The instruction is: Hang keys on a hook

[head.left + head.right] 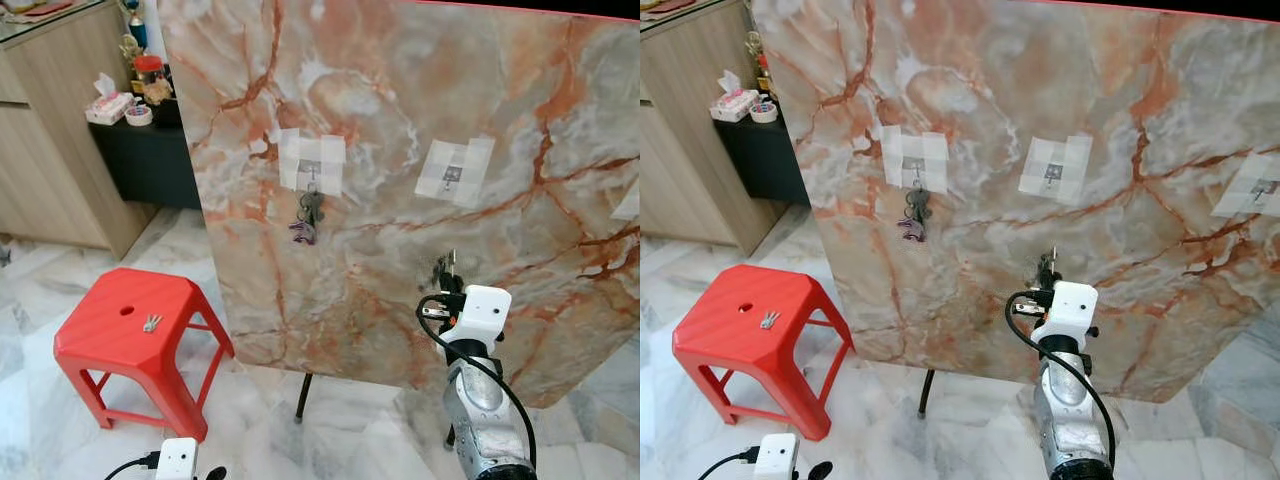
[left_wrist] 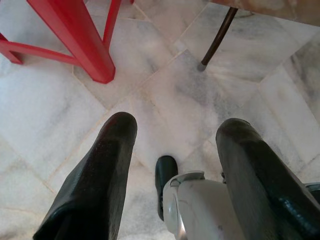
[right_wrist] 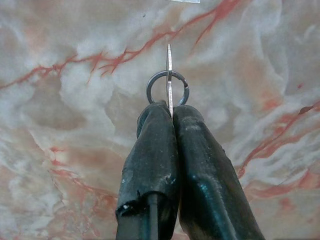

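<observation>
- Left eye view: your right claw (image 1: 447, 268) is raised in front of the marble board (image 1: 500, 120), pinching a key ring with keys (image 1: 446, 262) at its tip. The free middle hook (image 1: 453, 176), on its white tape patch, sits at about 12 o'clock from the claw, apart from it. The left hook (image 1: 312, 172) already carries a bunch of keys (image 1: 308, 218). Another small set of keys (image 1: 152, 323) lies on the red stool (image 1: 130, 330), at roughly 8 o'clock from the board's centre.
- Right eye view: the same layout, with a third hook (image 1: 1262, 187) at the board's 3 o'clock edge, also bare.
- Left wrist view: your left claw (image 2: 175, 160) hangs idle over the marble floor (image 2: 160, 90), fingers spread and holding nothing.
- Right wrist view: the fingers (image 3: 150, 150) are pressed together on a flat key blade, and the ring (image 3: 167, 90) stands out beyond the tips, facing the board.
- Judgement: you are in the carry-and-approach step. Next you need to lift toward 12 o'clock, line the ring's opening up with the middle hook, slide it over the tip, and only then release.
</observation>
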`<state>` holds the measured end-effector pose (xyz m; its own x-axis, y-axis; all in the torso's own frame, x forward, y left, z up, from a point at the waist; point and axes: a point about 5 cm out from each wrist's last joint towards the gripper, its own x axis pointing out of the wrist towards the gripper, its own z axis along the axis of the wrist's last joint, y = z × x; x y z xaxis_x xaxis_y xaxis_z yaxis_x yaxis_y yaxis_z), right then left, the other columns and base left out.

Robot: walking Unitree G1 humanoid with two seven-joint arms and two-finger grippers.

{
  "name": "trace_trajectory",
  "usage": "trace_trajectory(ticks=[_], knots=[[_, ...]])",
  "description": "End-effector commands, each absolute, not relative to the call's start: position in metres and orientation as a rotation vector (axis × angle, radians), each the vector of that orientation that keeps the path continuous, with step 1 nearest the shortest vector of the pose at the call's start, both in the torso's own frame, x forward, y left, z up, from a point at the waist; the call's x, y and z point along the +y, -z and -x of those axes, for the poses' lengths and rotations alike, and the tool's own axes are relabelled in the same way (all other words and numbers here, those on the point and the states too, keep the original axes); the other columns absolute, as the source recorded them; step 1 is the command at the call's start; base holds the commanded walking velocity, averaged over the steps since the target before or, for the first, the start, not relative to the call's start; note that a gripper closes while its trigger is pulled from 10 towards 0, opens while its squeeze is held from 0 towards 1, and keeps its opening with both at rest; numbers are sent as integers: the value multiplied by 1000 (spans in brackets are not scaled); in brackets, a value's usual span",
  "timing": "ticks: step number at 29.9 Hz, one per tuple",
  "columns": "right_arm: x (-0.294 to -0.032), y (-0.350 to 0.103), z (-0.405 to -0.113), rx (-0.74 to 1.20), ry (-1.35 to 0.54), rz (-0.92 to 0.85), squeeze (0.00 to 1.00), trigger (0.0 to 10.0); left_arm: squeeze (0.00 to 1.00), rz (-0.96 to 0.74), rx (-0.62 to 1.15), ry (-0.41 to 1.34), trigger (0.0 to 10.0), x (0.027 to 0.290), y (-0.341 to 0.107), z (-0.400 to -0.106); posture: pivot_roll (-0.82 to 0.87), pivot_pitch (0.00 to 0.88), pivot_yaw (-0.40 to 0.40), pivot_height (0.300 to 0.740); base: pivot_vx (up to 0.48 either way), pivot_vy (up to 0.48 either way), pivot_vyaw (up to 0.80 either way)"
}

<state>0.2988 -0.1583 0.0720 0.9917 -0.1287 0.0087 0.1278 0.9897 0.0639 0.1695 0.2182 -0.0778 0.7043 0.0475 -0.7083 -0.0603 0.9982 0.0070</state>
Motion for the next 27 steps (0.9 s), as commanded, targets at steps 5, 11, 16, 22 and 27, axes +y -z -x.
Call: trace_trajectory(ticks=[5, 11, 16, 22, 27], knots=[[-159, -80, -307, -29, 136, -58, 0, 10000, 0, 14, 810, -62, 10000, 218, 80, -166, 36, 0, -67, 740, 0, 114, 0], [-160, -91, -318, -59, 133, -55, 0, 10000, 0, 11, 808, -55, 10000, 217, 80, -167, 37, 0, -63, 740, 0, 0, 0], [-166, -106, -335, -91, 148, -41, 0, 10000, 0, 11, 806, -52, 10000, 217, 79, -169, 38, 0, -60, 740, 0, 0, 0], [-171, -120, -351, -99, 138, -46, 0, 10000, 0, 8, 805, -53, 10000, 217, 79, -170, 36, 0, -58, 740, 0, 0, 0], [-162, -126, -361, -93, 110, -34, 0, 10000, 0, 5, 806, -51, 10000, 217, 79, -170, 30, 0, -55, 740, 0, 0, 0]])
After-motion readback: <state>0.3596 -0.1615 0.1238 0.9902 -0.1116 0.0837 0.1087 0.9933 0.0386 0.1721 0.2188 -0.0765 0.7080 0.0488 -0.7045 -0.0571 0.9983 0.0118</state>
